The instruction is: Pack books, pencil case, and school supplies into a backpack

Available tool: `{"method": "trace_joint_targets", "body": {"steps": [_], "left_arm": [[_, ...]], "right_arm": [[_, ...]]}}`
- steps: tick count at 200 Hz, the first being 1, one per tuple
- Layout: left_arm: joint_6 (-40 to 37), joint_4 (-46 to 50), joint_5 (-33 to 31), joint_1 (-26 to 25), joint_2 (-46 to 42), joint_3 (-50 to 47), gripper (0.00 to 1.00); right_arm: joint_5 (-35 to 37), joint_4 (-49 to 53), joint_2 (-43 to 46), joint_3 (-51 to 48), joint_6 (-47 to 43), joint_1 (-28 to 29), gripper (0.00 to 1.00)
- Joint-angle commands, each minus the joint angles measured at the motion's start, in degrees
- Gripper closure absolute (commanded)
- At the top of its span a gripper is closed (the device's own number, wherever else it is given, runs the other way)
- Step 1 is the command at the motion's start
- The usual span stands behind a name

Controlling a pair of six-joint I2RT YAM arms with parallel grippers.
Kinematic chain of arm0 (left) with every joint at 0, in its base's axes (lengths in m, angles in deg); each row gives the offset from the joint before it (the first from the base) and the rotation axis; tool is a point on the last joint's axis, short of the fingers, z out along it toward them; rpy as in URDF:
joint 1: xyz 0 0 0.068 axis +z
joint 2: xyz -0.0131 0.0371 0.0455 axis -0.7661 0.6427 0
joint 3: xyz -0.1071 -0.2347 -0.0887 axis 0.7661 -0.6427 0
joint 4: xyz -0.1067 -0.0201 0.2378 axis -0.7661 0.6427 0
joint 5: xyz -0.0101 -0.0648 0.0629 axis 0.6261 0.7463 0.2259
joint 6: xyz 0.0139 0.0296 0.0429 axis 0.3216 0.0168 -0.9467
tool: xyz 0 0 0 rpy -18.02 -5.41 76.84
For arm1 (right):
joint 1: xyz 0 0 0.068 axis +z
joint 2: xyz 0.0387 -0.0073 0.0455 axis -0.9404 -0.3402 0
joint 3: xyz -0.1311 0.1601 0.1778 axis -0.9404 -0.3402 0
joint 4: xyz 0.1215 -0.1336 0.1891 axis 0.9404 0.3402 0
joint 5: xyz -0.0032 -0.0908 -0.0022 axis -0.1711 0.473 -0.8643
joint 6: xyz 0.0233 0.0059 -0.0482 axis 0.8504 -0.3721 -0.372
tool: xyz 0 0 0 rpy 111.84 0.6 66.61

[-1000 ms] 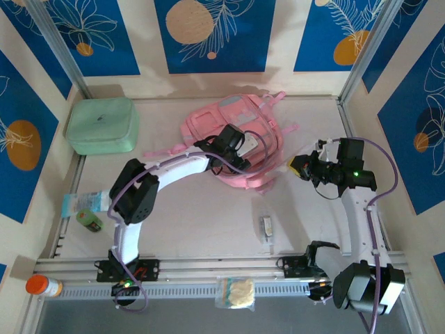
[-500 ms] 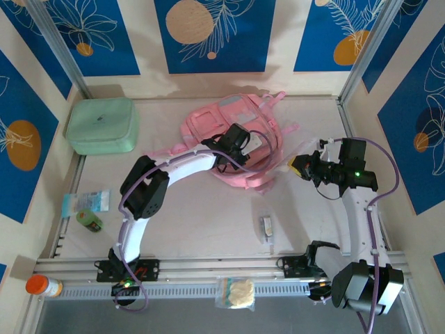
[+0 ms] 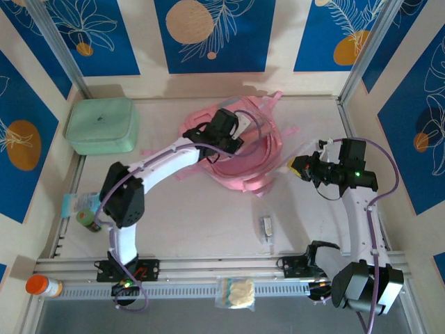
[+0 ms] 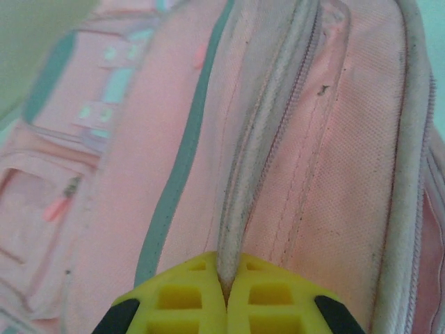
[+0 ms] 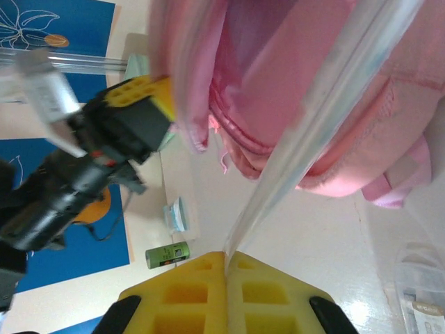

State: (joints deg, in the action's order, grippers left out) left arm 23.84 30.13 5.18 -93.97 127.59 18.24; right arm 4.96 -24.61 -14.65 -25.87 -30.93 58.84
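Mid-scene, the pale pink backpack point(image 3: 238, 169) sags, its straps point(image 3: 268, 149) looping outward.

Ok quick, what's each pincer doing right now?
Left pincer: closed on the pink backpack fabric.
Right pincer: closed on a clear plastic strip.

Your top external camera is fixed above and behind the arm bases. It faces down and forward, taking in the whole table point(image 3: 208, 223) up to the back wall. Your left wrist camera looks along the left gripper point(image 4: 224, 282) and sits very close to the backpack point(image 4: 313, 139), at fabric-weave range. Your right wrist camera looks past the right gripper point(image 5: 226, 261), low and across the table toward the left side, at middle range. With the overhead view it shares the left gripper, the green bottle point(image 5: 167, 254) and the teal packet point(image 5: 177, 214). All three views share the backpack.
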Motion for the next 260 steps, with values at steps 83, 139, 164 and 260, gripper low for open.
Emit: {"method": "trace_joint_targets", "body": {"steps": [83,139,164,260], "left_arm": [[24.6,7.7,1.7,0.0,-9.8,5.5,1.0],[28.8,6.2,4.8,-0.1,-9.8,5.4,1.0],[30.7,4.6,5.8,0.0,-10.3,4.0,1.0],[33.3,2.4,4.9,0.1,-10.7,2.8,1.0]], "right_arm": [[-0.4,-26.1,-13.8,1.6,3.8,22.2,1.0],[10.7,-47.4,-26.8,-7.2,13.1,28.0,1.0],[19.4,-49.0,-29.0,-5.6,13.9,30.7,1.0],[25.8,-60.8,-41.6,0.5,20.4,36.8,0.84]]}}
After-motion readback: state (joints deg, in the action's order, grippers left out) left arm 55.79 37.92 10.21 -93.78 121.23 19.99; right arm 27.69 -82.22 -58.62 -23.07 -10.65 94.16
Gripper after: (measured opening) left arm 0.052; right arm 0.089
